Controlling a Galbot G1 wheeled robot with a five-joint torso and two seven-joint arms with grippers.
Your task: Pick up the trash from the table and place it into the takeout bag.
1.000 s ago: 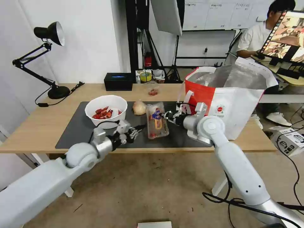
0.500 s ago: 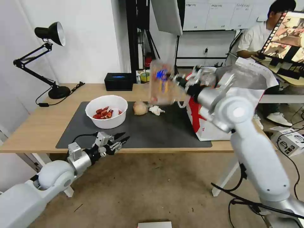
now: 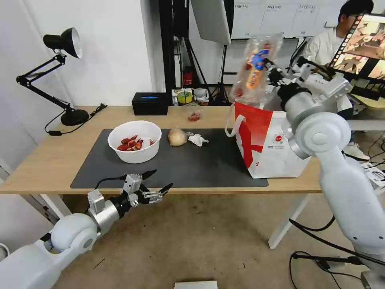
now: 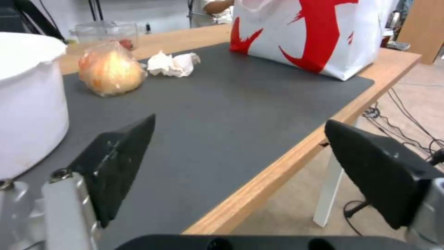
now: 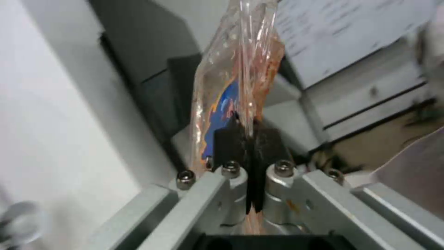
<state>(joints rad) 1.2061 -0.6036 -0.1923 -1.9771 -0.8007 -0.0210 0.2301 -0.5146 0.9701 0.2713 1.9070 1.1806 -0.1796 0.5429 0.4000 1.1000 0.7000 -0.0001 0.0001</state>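
While right tool (image 3: pixel 274 74) clamps clear tray (image 3: pixel 253 68), long axis near-upright above takeout bag (image 3: pixel 272 138).

No legible text anywhere.

A mat (image 3: pixel 192 164) covers the middle of the tabletop (image 3: pixel 48 160). On the mat, left of centre in the frame, sits the bowl (image 3: pixel 134 141); right of it lies the wrapped lump (image 3: pixel 177 137), with the tissue (image 3: pixel 198 139) just beside that. The bag (image 3: pixel 272 140) stands on the mat's right end. The tray (image 3: pixel 254 68) hangs in the upper right, above the bag's left edge, pinched in the right end effector (image 3: pixel 272 71). The left end effector (image 3: pixel 154 185) hovers lower left, before the tabletop's front edge.
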